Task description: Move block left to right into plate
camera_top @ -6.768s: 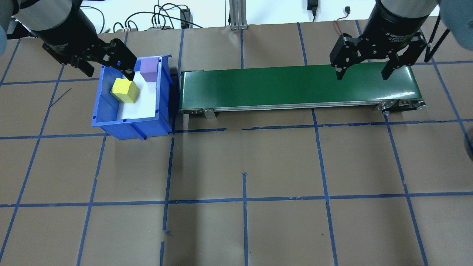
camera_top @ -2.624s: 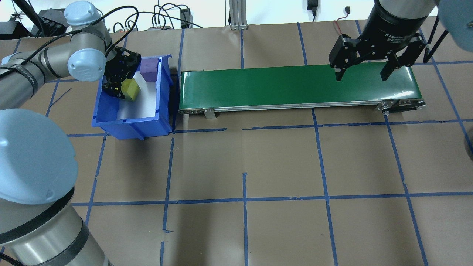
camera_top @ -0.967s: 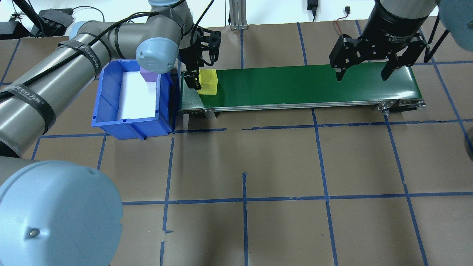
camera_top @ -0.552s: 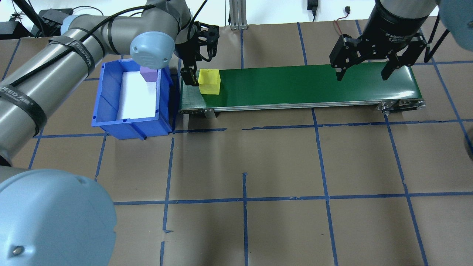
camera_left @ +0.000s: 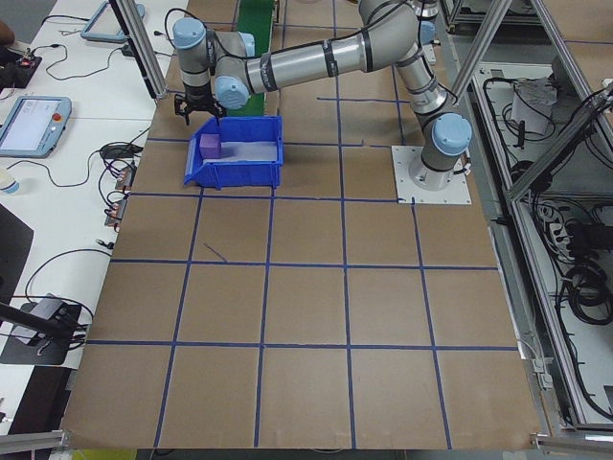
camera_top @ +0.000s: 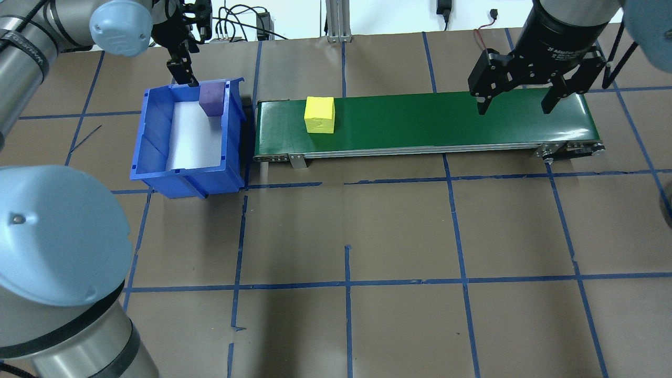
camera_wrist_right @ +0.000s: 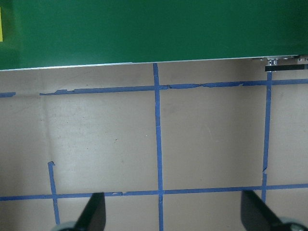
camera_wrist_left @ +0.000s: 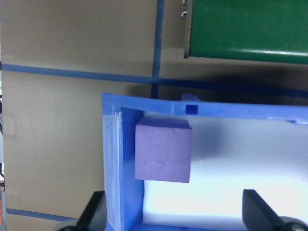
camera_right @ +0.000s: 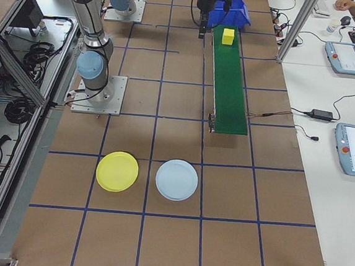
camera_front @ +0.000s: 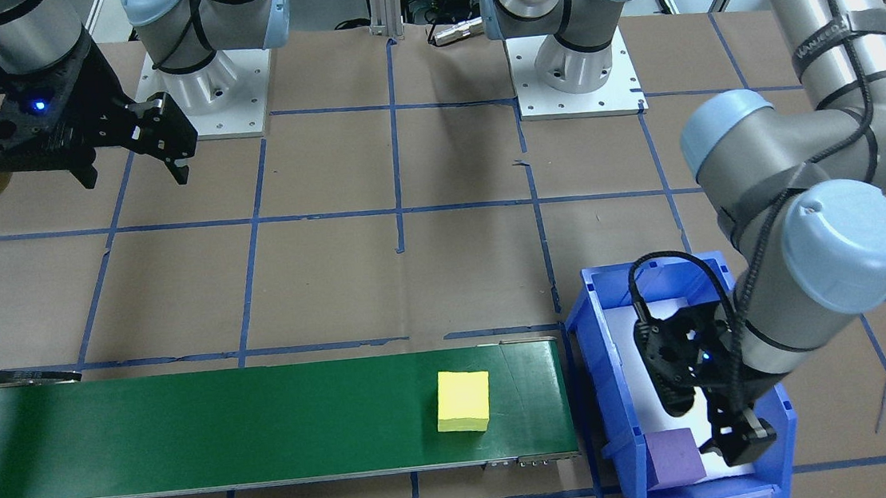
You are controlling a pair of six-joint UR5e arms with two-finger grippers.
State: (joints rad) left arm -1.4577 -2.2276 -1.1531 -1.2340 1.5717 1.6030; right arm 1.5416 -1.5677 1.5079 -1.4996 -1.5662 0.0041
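A yellow block (camera_top: 319,114) lies free on the left part of the green conveyor belt (camera_top: 446,121). My left gripper (camera_front: 713,422) hangs open and empty over the far end of the blue bin (camera_top: 152,136), right beside a purple block (camera_wrist_left: 163,150) that sits in the bin's corner. Above the bare table on the robot's side of the belt my right gripper (camera_top: 514,107) is open with nothing between its fingers. The yellow plate (camera_right: 117,170) lies on the table beyond the belt's right end, on the robot's side; its edge also shows in the front-facing view.
A light blue plate (camera_right: 176,179) lies next to the yellow plate. The bin stands close against the belt's left end. Brown paper with blue tape lines covers the table. Cables and tablets lie along the far side, where a person's hand shows.
My left gripper took the yellow block out of the bin, set it on the belt's left end, let go and swung back over the bin. The block has travelled rightwards. The right arm stayed still.
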